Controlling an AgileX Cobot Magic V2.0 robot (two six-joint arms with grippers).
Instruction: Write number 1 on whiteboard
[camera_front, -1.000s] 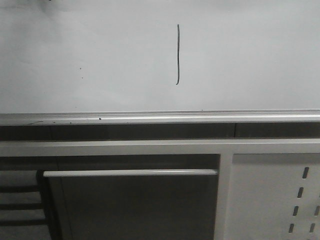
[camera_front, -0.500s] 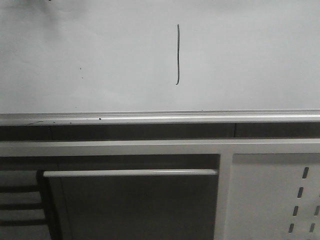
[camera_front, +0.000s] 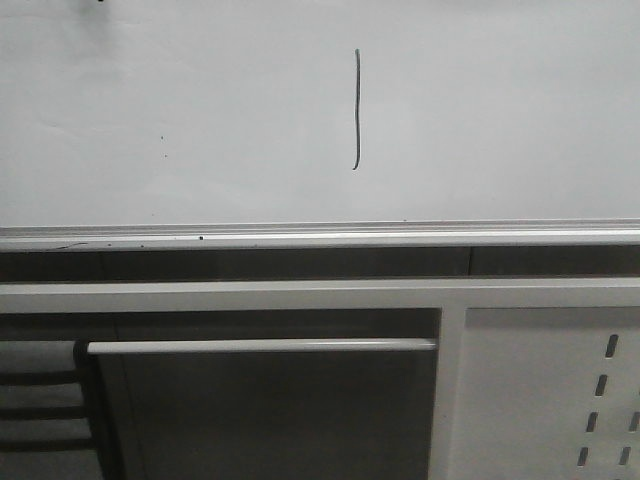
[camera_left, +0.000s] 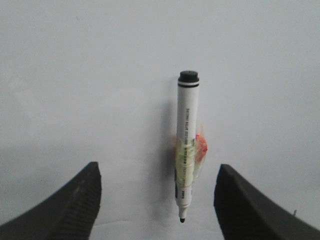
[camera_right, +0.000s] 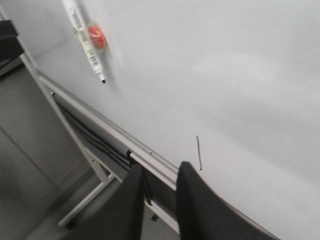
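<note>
Front view: whiteboard fills the upper half, pale grey-white, with its silver bottom rail running full width. The number 1 sits on the board right of centre, upper part: 1 thin dark vertical stroke, small hook at the lower end, well above the rail. A few tiny dark specks left of it. Below the rail a white frame bar, a horizontal handle-like bar, and a white perforated panel at lower right. No arm or gripper visible in this view

Left wrist view: left gripper is spread wide, both dark fingers far apart with nothing between them touching. A marker hangs upright against the board between the fingers but apart from both: black cap end away from the fingers, tip toward them, white barrel with small print. A yellowish tape wrap and a red-orange piece sit on its lower barrel, apparently fixing it to the board; exact attachment unclear

Right wrist view: right gripper has its 2 dark fingers close together with only a narrow gap, holding nothing. Board seen at an angle, the stroke just beyond the fingertips above the rail, the marker with the red piece far off along the board near the edge of view
</note>
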